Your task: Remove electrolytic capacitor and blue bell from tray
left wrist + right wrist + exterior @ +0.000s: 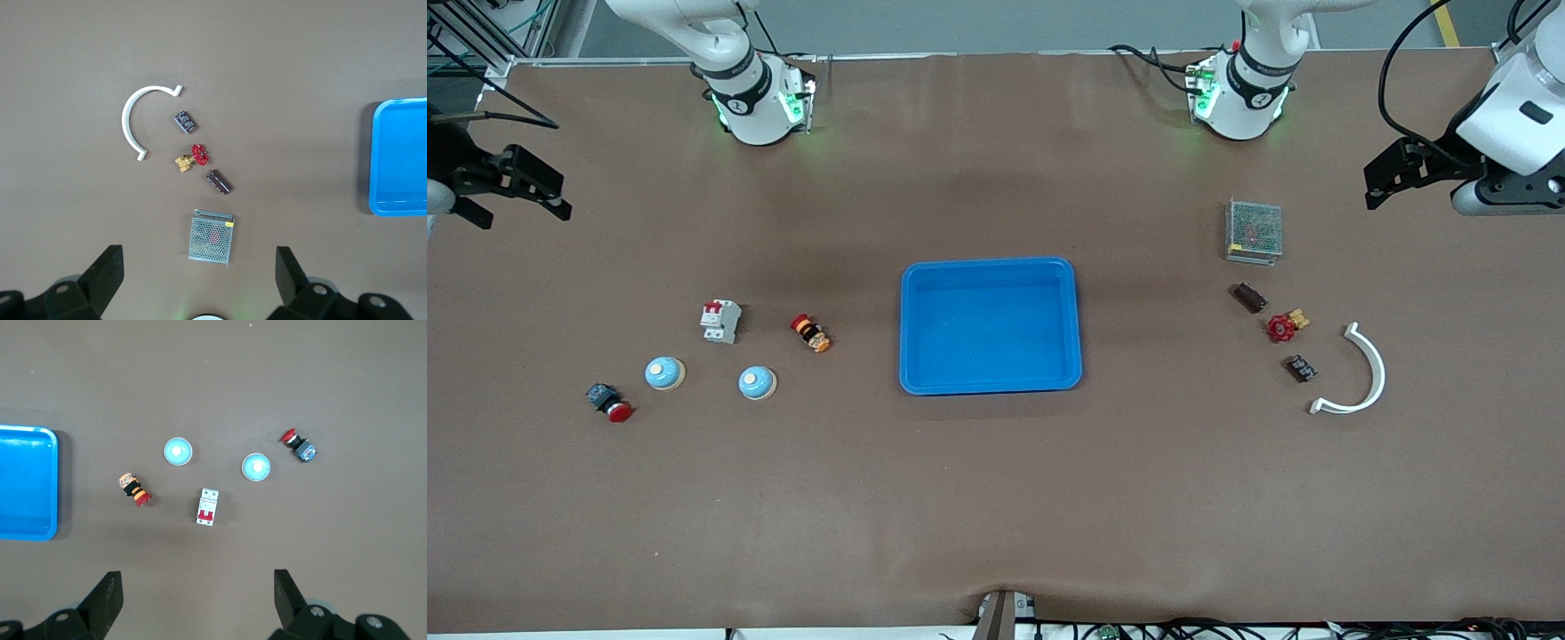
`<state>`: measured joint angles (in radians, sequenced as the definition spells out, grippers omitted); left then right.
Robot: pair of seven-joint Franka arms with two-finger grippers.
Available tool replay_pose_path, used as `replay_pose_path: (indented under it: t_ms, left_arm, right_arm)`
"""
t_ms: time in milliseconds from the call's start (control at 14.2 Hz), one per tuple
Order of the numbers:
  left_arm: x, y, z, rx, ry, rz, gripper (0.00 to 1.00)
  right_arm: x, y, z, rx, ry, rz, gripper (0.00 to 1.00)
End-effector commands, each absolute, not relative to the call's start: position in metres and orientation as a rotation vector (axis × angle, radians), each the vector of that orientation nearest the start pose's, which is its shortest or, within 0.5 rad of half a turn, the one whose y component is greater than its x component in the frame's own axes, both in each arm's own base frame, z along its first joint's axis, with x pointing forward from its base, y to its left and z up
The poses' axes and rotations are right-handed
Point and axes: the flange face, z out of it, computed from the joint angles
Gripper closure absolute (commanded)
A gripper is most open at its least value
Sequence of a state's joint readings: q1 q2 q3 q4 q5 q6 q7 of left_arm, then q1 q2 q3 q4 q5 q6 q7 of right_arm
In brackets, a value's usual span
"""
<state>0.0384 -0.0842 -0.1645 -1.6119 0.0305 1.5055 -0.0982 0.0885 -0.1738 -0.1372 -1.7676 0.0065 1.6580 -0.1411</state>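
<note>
Both grippers spread, holding nothing: left gripper (197,280) above mesh box (211,239), right gripper (197,600) partly cut off; capacitors (185,121) probably the dark blocks beside mesh box.

Both wrist views cut off the blue tray (398,160) at an edge.

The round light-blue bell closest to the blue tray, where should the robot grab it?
Probably from straight above, fingers closing across the low rim of the round light-blue bell. It sits flat, dome up, with bare table all round. The open right gripper waits on that end.
</note>
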Motion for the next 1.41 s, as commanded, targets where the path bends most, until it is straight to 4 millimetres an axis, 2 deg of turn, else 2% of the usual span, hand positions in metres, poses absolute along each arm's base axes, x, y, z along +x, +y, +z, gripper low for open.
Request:
replay_pose_path:
  t_ms: [0,424,1200,1341]
  left_arm:
    - [0.509,-0.063,0.651,-3.111,0.045,0.028,0.00]
    - [0.514,-0.065,0.648,-3.122,0.027,0.030,0.00]
    - [0.515,-0.063,0.655,-3.124,0.051,0.001,0.00]
    - [0.522,-0.063,0.656,-3.125,0.049,-0.006,0.00]
  right_arm:
    - [0.503,-0.038,0.643,-3.126,-0.101,-0.134,0.00]
    - [0.505,-0.037,0.648,-3.116,-0.020,-0.166,0.00]
    - [0.504,-0.037,0.649,-3.126,-0.026,-0.167,0.00]
    - [0.504,-0.038,0.650,-3.126,-0.023,-0.170,0.00]
